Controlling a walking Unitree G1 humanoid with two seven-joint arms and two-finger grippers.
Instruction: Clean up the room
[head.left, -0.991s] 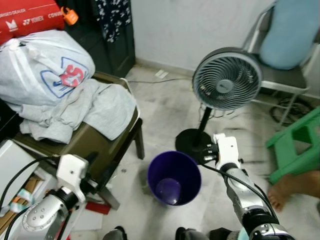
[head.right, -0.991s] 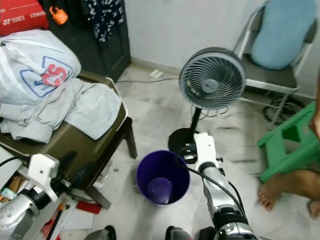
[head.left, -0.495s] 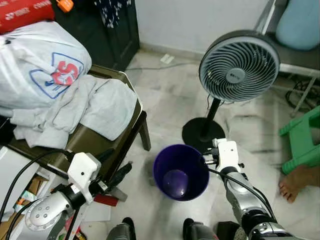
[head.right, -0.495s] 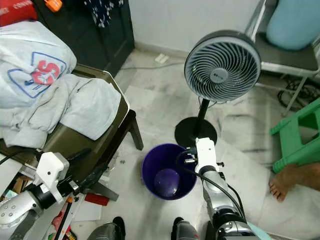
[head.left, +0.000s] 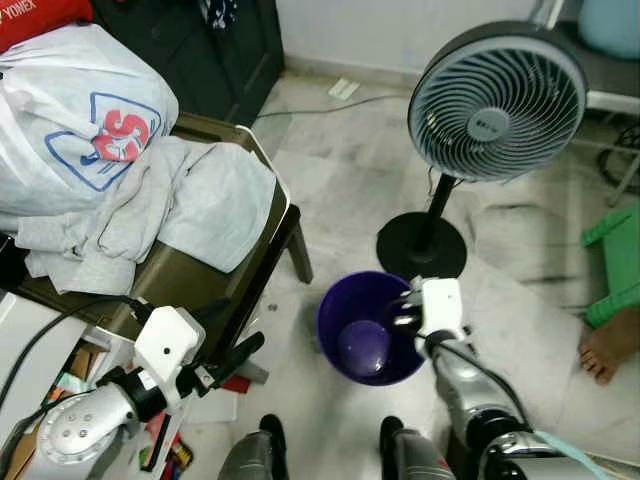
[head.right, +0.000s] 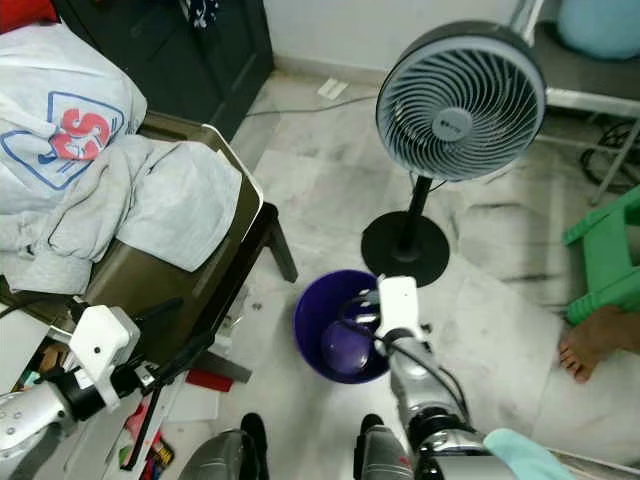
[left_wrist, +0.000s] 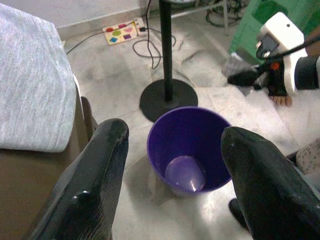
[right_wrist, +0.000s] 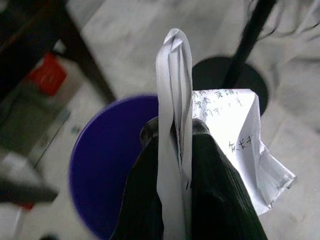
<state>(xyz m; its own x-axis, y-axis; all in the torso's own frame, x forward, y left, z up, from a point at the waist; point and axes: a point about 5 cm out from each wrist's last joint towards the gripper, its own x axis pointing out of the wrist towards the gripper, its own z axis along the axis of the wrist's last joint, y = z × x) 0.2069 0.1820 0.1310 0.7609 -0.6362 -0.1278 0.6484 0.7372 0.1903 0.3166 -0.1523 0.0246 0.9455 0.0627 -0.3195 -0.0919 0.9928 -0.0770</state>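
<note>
While right hand (right_wrist: 175, 150) pinches crumpled paper (right_wrist: 225, 135) over purple bin (head.left: 365, 330), bin interior bare, left hand (left_wrist: 170, 165) spread open.

Crumpled white paper (right_wrist: 220, 135) with handwriting above the upright purple bin (head.left: 368, 327).

Glossy purple plastic bin (head.left: 368, 328), creased white paper (right_wrist: 215, 135) in smooth black fingers (right_wrist: 215, 200).
</note>
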